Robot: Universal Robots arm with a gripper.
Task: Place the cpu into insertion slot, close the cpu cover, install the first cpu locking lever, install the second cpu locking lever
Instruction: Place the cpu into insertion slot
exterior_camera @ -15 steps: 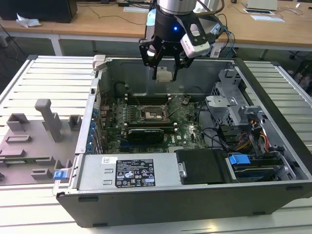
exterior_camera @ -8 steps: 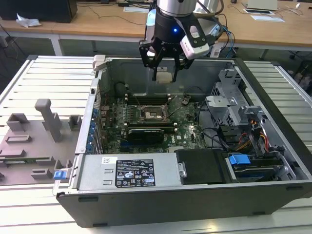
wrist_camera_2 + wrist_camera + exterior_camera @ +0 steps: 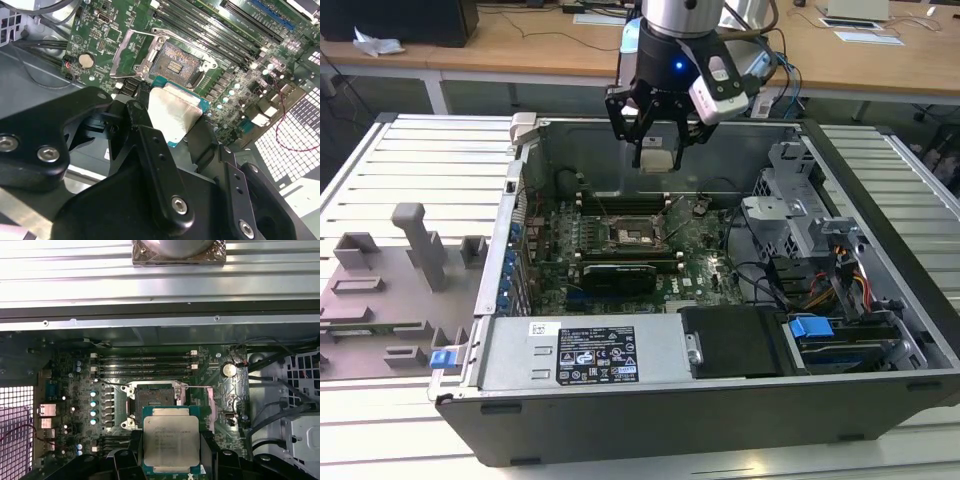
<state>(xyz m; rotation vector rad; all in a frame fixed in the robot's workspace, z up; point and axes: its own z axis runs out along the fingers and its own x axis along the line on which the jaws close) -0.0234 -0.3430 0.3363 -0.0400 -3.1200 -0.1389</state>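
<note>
My gripper point(image 3: 657, 152) hangs above the open computer case, shut on the cpu point(image 3: 657, 160), a flat square chip with a pale metal top. In both wrist views the cpu point(image 3: 171, 440) point(image 3: 172, 112) sits between the black fingers point(image 3: 134, 452), held level over the motherboard. The insertion slot point(image 3: 632, 235) point(image 3: 152, 397) point(image 3: 177, 62) is a dark square socket, bare inside, just beyond the chip. The cpu cover point(image 3: 125, 54) point(image 3: 211, 407) stands flipped open on the socket's coin-battery side. A thin wire lever point(image 3: 150, 34) is raised off the socket.
The case walls point(image 3: 620, 400) ring the motherboard. On the exterior view's right is a drive cage point(image 3: 800, 215) with cables. A power supply point(image 3: 590, 355) is at the front. Memory slots point(image 3: 145, 365) lie beyond the socket. Grey fixtures point(image 3: 415, 250) stand on the table at the exterior view's left.
</note>
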